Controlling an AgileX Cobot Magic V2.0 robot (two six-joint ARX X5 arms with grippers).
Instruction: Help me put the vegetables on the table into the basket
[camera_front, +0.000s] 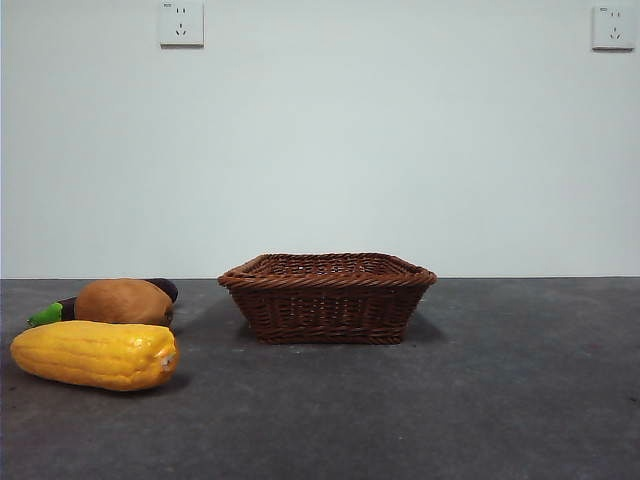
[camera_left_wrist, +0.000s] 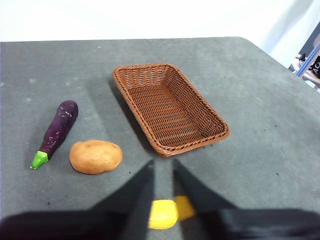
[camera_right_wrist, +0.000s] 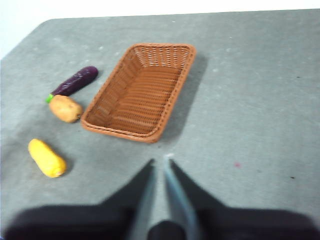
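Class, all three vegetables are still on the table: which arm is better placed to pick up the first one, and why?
Probably the left. Its hand is up on the corn cob's side of the basket, with the potato and eggplant close by. The right hand sits on the basket's other side, farther from all three.

A dark grey, speckled table (camera_front: 480, 400) carries four things. A brown wicker basket (camera_front: 328, 297) sits near the middle, empty. To one side lie three vegetables, all on the tabletop: a yellow corn cob (camera_front: 95, 354) nearest the front camera, a brown potato (camera_front: 123, 301) behind it, and a purple eggplant (camera_left_wrist: 59, 127) just beyond the potato.
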